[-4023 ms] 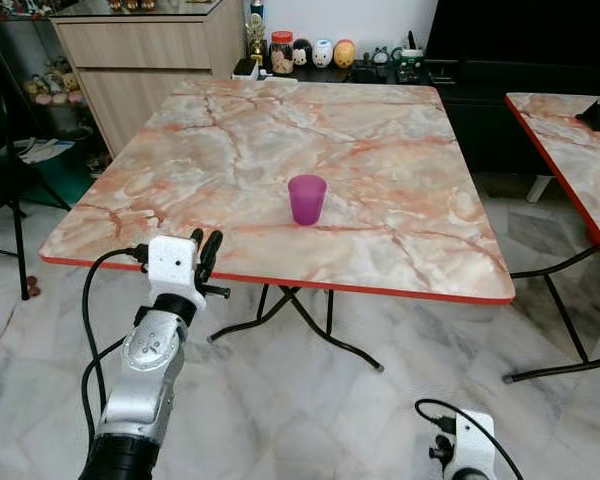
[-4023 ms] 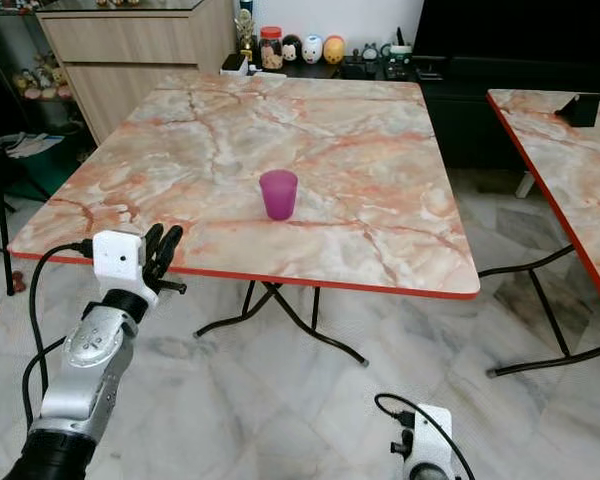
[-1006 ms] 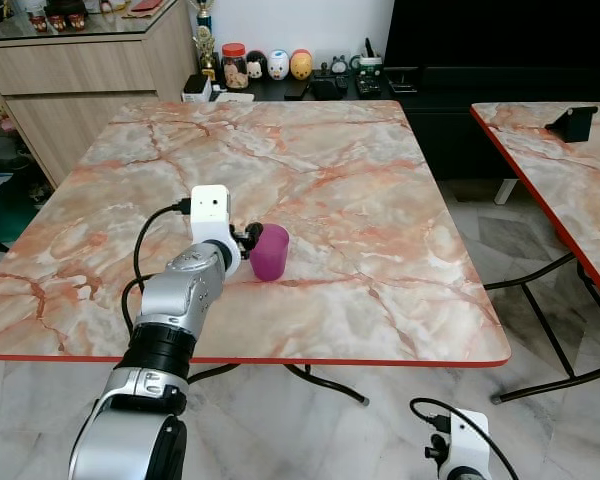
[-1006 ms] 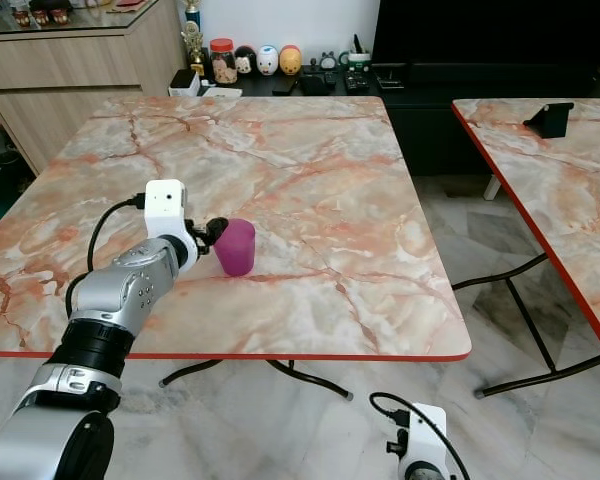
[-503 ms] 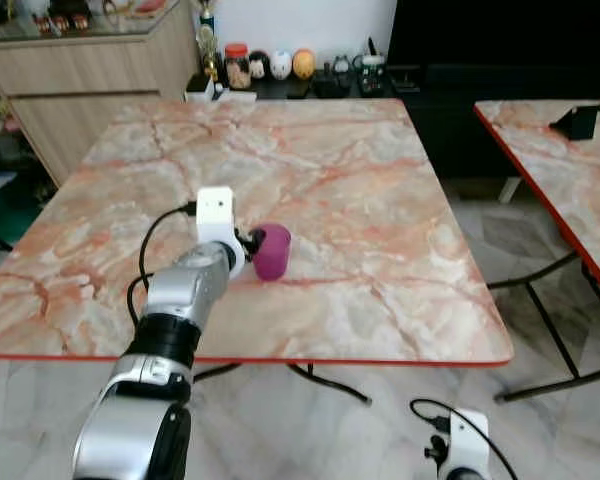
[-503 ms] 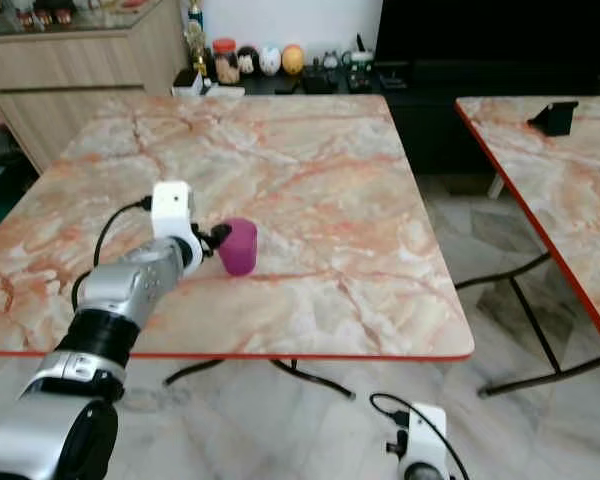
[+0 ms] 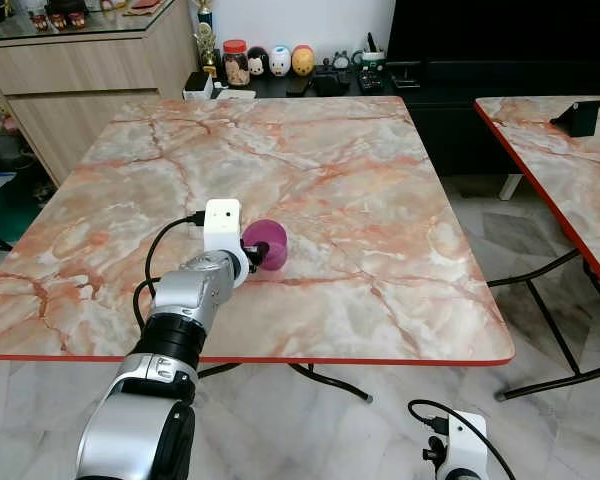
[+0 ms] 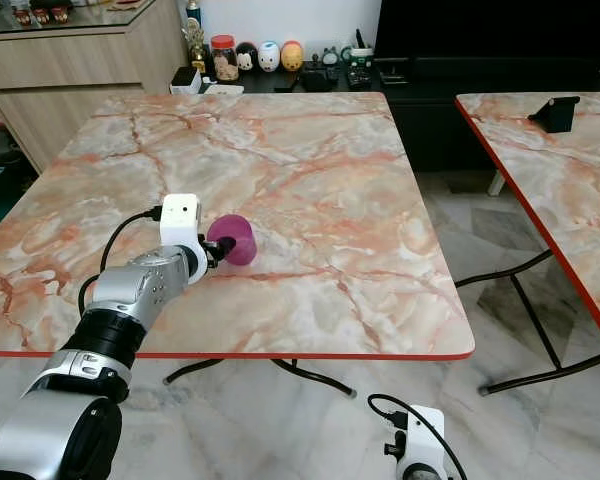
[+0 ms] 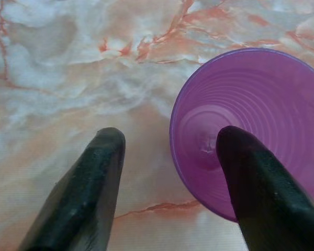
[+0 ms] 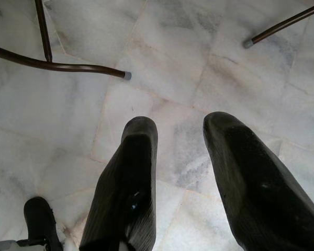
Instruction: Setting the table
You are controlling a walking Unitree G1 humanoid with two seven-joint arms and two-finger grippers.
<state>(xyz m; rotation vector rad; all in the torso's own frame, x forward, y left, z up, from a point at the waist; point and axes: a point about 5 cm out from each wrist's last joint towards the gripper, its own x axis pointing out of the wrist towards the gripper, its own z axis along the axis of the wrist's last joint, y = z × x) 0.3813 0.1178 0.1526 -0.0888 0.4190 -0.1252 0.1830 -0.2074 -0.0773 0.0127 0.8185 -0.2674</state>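
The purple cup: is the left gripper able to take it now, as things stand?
Probably yes. The left gripper is open at the purple cup on the table, one finger inside its mouth, the other outside its wall; nothing blocks closing.

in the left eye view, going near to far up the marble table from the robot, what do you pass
left gripper → purple cup, tilted at its fingers → bare marble table → row of small jars and figurines behind the far edge

Left pincer [image 8: 216,249] at tilted purple cup [image 8: 236,238], marble table [image 8: 310,180], second table [image 8: 560,170] at right
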